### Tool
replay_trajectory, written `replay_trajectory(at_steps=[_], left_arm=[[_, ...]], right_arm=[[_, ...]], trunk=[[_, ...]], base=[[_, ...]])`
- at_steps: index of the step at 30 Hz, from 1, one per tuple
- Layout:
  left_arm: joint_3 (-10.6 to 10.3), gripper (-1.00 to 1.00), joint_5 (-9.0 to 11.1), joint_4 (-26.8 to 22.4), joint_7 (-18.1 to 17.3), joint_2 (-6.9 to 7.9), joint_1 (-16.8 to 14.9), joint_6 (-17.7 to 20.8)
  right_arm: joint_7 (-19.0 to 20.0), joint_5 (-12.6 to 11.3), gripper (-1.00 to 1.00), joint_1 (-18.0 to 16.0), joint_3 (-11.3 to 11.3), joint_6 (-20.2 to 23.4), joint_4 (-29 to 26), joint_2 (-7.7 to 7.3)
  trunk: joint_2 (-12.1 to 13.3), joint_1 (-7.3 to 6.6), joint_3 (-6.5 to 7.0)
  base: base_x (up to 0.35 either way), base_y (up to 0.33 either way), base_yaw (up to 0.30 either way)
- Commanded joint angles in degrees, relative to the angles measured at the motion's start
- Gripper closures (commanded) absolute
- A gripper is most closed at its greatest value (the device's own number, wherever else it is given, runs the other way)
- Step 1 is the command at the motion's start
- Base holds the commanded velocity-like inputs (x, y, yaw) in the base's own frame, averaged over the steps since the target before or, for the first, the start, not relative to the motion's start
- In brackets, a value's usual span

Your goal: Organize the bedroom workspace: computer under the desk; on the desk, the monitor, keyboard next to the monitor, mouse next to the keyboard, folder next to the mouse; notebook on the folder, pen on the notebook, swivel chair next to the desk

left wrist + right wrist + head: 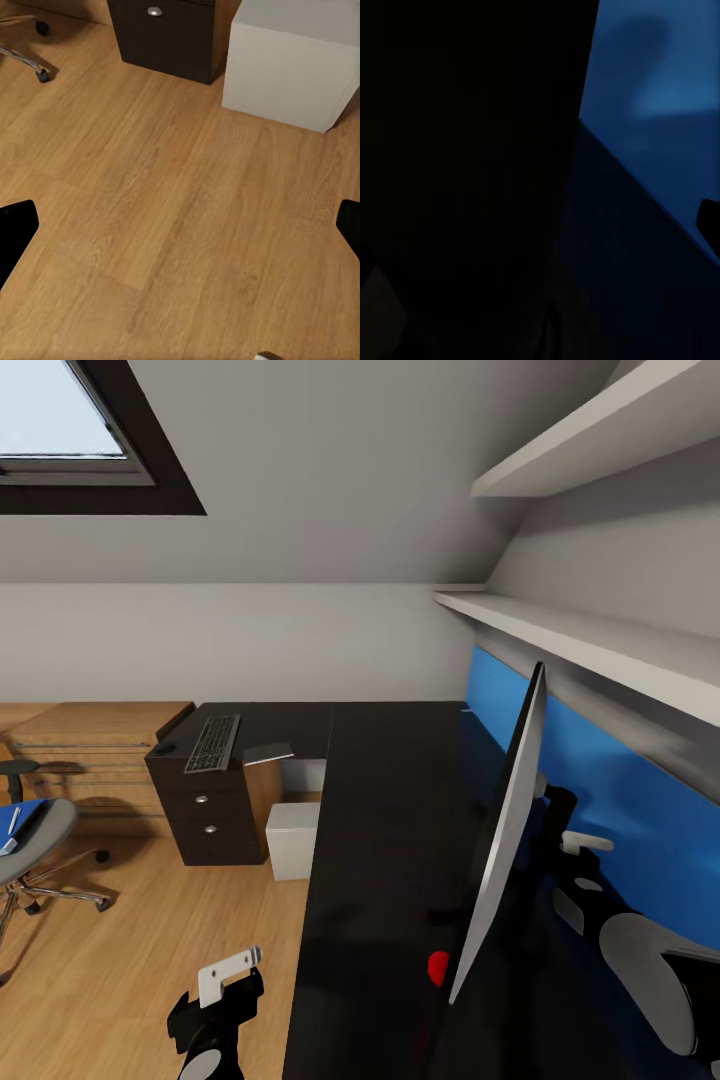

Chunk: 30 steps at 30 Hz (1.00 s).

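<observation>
The monitor (503,830) stands edge-on on the black desk (380,830), in front of a blue back panel. A keyboard (212,743) lies on the desk's far left wing, with a dark mouse (163,747) at its left and a grey notebook (268,752) at its right. The white computer (293,840) (292,60) sits on the floor under the desk. On the swivel chair (35,835) rest a blue folder (18,818) and a pen (11,830). My left gripper (215,1000) (180,229) hangs open above the floor. My right gripper (572,838) is behind the monitor; one fingertip (709,220) shows wide.
A dark drawer unit (210,810) (169,34) holds up the desk's left wing beside the computer. A wooden dresser (95,755) stands against the far wall. Shelves (590,635) run above the desk. A small red object (437,967) lies by the monitor's near end. Wood floor (165,210) spreads left.
</observation>
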Motion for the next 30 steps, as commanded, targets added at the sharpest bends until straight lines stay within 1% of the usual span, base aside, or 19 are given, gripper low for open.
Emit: replay_trajectory(at_steps=[1,6,8,10,21,30], left_arm=[[-0.03,-1.0,0.23,-0.1,0.29,0.0,-0.02,0.28],[-0.03,-1.0,0.23,-0.1,0.29,0.0,-0.02,0.28],[-0.03,-1.0,0.23,-0.1,0.29,0.0,-0.02,0.28],[-0.03,-1.0,0.23,-0.1,0.29,0.0,-0.02,0.28],[-0.03,-1.0,0.23,-0.1,0.29,0.0,-0.02,0.28],[-0.03,-1.0,0.23,-0.1,0.29,0.0,-0.02,0.28]], right_arm=[[0.19,-0.32,-1.0,-0.05,-0.17,-0.3,0.0,0.0],[0.27,0.36,-1.0,-0.05,-0.12,-0.31,-0.03,0.02],[0.3,1.32,-1.0,-0.05,-0.12,-0.32,-0.04,0.11],[0.31,1.67,-1.0,-0.05,-0.11,-0.32,-0.04,0.14],[0.34,2.14,-1.0,-0.03,-0.08,-0.32,0.05,0.18],[2.18,2.3,-1.0,0.0,0.06,-0.32,0.03,0.18]], trunk=[[-0.04,0.01,-0.05],[-0.04,0.01,-0.05],[-0.04,0.01,-0.05],[-0.04,0.01,-0.05],[-0.04,0.01,-0.05],[-0.04,0.01,-0.05]], base=[[0.0,0.0,0.0],[0.0,0.0,0.0],[0.0,0.0,0.0],[0.0,0.0,0.0],[0.0,0.0,0.0],[0.0,0.0,0.0]])
